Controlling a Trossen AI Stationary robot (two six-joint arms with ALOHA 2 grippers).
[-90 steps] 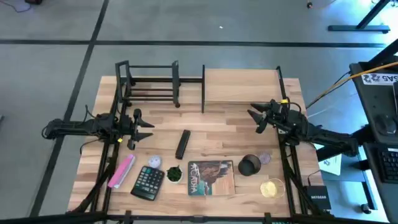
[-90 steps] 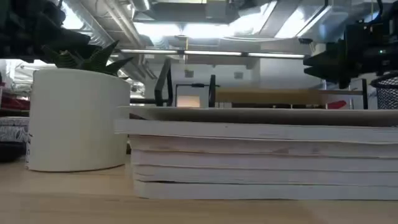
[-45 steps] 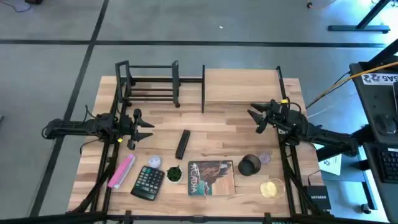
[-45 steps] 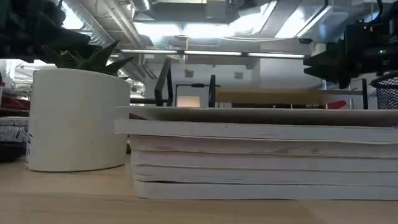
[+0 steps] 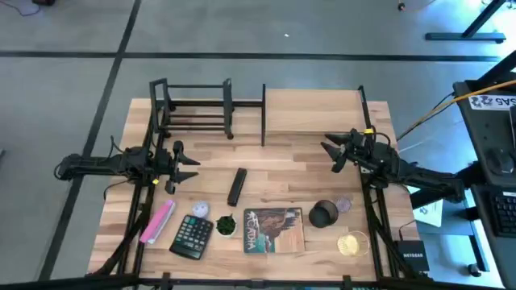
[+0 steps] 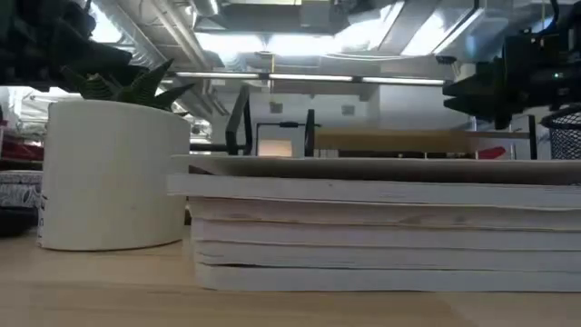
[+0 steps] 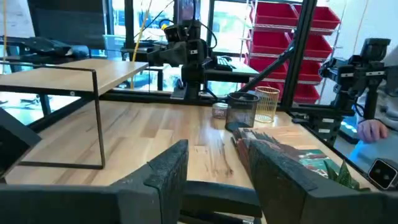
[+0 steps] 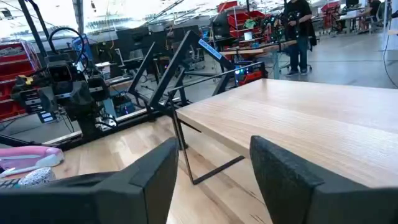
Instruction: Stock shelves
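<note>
Butcher-block table [image 5: 282, 165] on a grey concrete floor, workshop with red bins and racking beyond. Along the near edge, left to right in the high view: pink tube [image 5: 158, 221], calculator [image 5: 192, 236], a small white pot with a green plant [image 5: 226, 225], book stack [image 5: 274, 229], black mesh cup [image 5: 323, 213] and a gold wire-mesh cup. In the low view the pot [image 6: 113, 173] stands just beside the book stack [image 6: 381, 222], apart from it. A black bar-shaped object [image 5: 236, 186] lies alone mid-table, between the two arms. Left gripper [image 5: 187, 167] hovers over the left side of the table, fingers apart and holding nothing; its wrist view confirms the gap between the fingers [image 7: 168, 171]. Right gripper [image 5: 332, 151] hovers over the right side just before the wood shelf, fingers apart, nothing held; its wrist view shows the fingers [image 8: 155, 165] spread with the shelf board ahead. At the far edge, the black metal-bar rack [image 5: 192, 108] stands at far left, and the wood shelf [image 5: 313, 111] on black posts stands just beside it at far right; no item shows on either. A person stands in the distance in the right wrist view.
</note>
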